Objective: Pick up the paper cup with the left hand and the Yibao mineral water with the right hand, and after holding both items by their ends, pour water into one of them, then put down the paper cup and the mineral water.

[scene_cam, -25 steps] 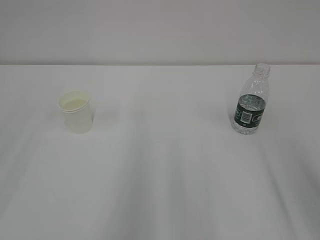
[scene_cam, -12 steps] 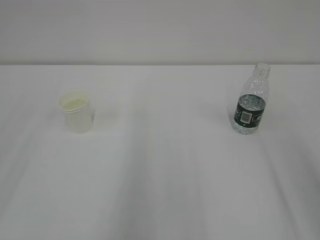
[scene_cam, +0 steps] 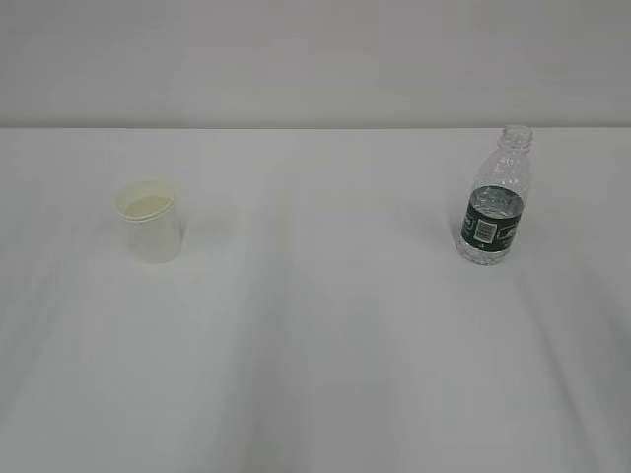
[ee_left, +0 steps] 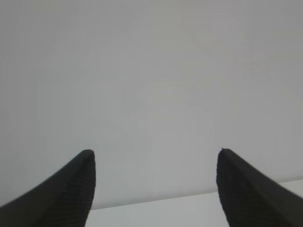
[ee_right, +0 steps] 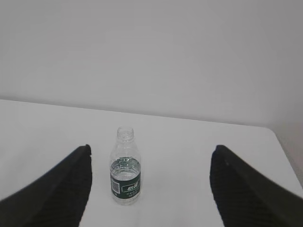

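well apart: paper cup, bottle

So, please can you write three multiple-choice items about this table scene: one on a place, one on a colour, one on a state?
1. In the exterior view, where does the small cream-white paper cup stand?
A. On the left
B. On the right
C. Against the bottle

2. Which colour is the label of the small clear ribbed plastic bottle?
A. Red
B. Dark green
C. Yellow

3. How is the bottle's neck?
A. Closed with a cap
B. Bare, with no cap
C. Gripped by jaws

Key: 1 A, the cup stands left, far from the bottle; 2 B, a dark green band with a white patch; 3 B, the threaded neck is open and nothing touches it.
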Tool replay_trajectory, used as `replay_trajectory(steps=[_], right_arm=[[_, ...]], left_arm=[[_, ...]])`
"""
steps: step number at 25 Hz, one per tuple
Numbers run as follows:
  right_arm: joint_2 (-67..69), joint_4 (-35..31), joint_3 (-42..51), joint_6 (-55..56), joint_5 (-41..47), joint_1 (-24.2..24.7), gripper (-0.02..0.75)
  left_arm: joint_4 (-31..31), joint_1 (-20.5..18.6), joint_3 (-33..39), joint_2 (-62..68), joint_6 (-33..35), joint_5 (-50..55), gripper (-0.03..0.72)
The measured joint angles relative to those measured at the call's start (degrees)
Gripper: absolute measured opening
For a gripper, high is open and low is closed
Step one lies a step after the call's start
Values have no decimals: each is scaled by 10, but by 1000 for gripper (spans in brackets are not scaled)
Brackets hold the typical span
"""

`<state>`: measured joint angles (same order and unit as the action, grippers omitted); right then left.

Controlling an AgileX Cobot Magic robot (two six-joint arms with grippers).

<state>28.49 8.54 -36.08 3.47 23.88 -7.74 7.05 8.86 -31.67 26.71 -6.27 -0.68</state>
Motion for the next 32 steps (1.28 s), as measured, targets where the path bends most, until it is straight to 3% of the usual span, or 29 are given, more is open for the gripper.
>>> replay_trajectory(steps=[32], right_arm=[[-122,5,-19,-15,171,0,588]], left_arm=[[-9,0,-64,-77,-1,273,551]])
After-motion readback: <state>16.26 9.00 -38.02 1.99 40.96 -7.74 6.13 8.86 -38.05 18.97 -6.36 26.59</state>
